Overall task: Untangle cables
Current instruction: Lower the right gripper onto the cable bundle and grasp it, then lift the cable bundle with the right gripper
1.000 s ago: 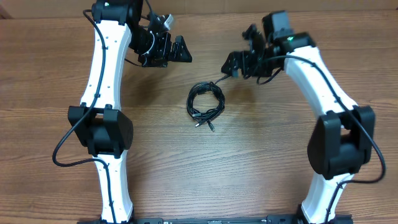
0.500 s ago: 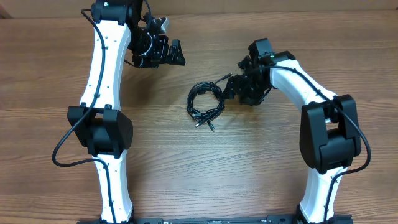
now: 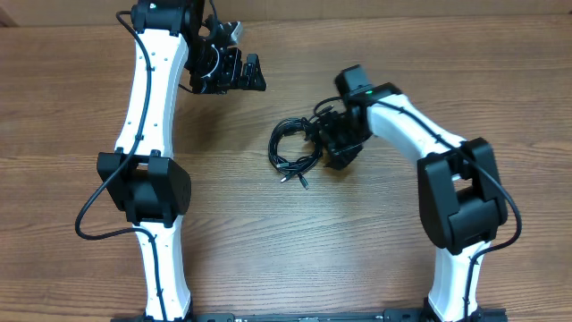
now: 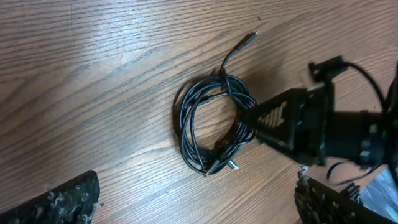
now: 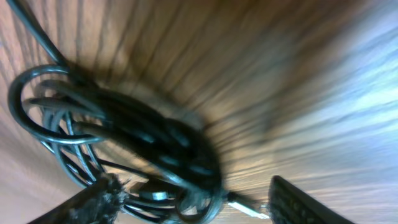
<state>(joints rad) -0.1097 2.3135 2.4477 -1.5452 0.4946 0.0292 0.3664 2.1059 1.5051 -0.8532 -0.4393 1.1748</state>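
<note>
The cables (image 3: 295,152) lie as one small coiled black bundle on the wooden table, with plug tips sticking out at its near side and one strand trailing toward the far right. My right gripper (image 3: 323,143) is low at the bundle's right edge. In the blurred right wrist view its jaws are open, with the coil (image 5: 124,137) and a silver plug tip between the fingers. My left gripper (image 3: 254,77) is open and empty, well to the far left of the bundle. Its wrist view shows the bundle (image 4: 214,127) and the right gripper (image 4: 267,118) beside it.
The wooden table (image 3: 375,241) spans the whole view. The white left arm (image 3: 152,107) runs along the left side and the white right arm (image 3: 420,134) bends in from the right. A thick black arm wire (image 3: 89,215) loops beside the left arm.
My right gripper has moved left and down from the far right until it is at the bundle's right edge. The left arm has barely moved. The bundle lies where it was.
</note>
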